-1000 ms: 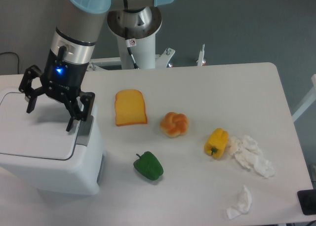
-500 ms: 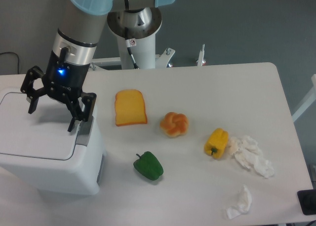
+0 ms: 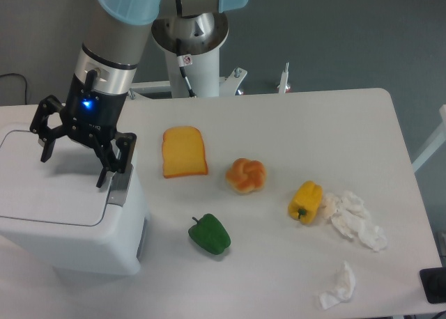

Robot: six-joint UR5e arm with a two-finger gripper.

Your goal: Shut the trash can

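A white bench (image 3: 293, 117) stands before a grey wall, carrying scattered toy foods and crumpled tissues to the right. The trash can (image 3: 70, 235) sits at the bench's left front corner, its lid (image 3: 52, 190) lying flat. The hand (image 3: 73, 162) hovers directly above the lid, fingers spread apart and gripping nothing. What is inside the can is hidden.

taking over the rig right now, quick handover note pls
Claw: open, empty, fingers spread over the trash can, nothing held.
Trash can: at the table's left edge, lid lying flat, looks shut.
Done: the closing appears finished.
Left: check the grey latch tab is seated, then lift the arm away.
Toast, bun, two peppers and crumpled tissues lie to the right, not part of the job.
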